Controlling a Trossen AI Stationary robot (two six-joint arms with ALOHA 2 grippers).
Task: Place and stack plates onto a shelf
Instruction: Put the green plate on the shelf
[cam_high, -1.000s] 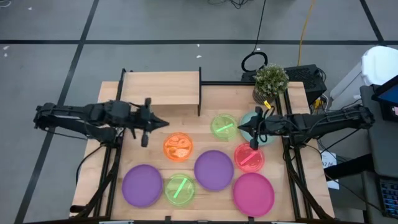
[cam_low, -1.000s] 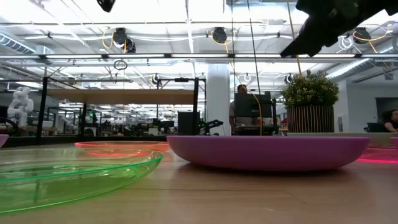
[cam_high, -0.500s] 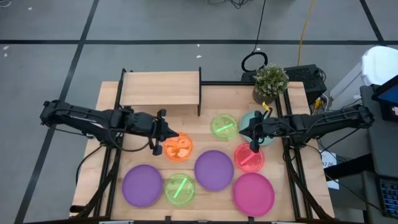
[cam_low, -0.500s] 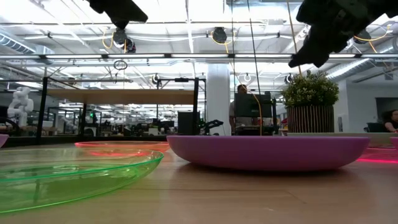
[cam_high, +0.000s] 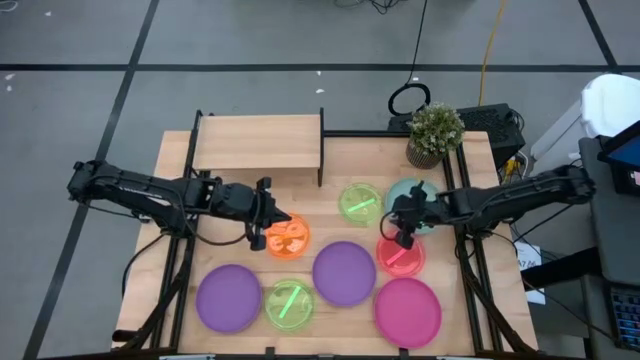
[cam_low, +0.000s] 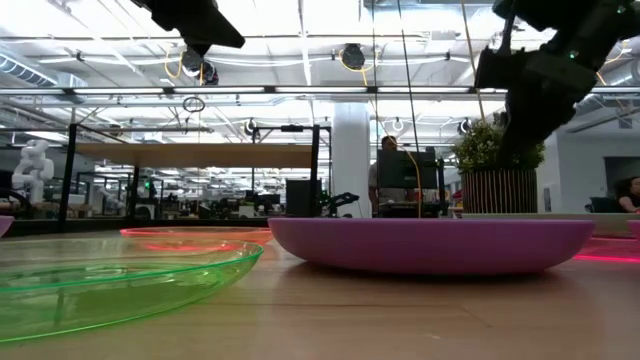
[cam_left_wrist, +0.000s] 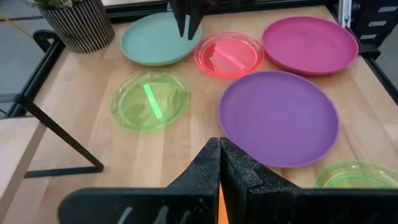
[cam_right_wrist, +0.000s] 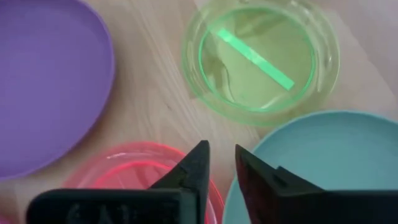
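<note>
From above, the shelf (cam_high: 258, 141) stands bare at the far left of the surface (cam_high: 340, 165), while the plates lie scattered nearer: an orange plate (cam_high: 288, 237), two green ones (cam_high: 360, 202) (cam_high: 289, 304), two purple ones (cam_high: 345, 272) (cam_high: 229, 297), a red-pink plate (cam_high: 402, 254), a magenta plate (cam_high: 408, 311) and a pale teal plate (cam_high: 408, 192) partly under the right arm. The left pincer (cam_high: 266, 215) hangs over the orange plate's far rim; the right pincer (cam_high: 404, 226) hovers between the teal and red-pink plates. At table height, a purple plate (cam_low: 430, 245) and a green plate (cam_low: 120, 280) fill the foreground, both arms raised above them. The left wrist view shows the left pincer (cam_left_wrist: 219, 163) clenched, fingers pressed together, a sliver of orange showing just beneath them; nothing appears gripped. The right wrist view shows the right pincer (cam_right_wrist: 219, 163) slightly released, a narrow gap between its fingers, over the seam where the red-pink plate (cam_right_wrist: 134, 168) meets the teal plate (cam_right_wrist: 311, 162). These plates look light, stiff and slick; the raised rim seems the only hold, pinched edge-on.
</note>
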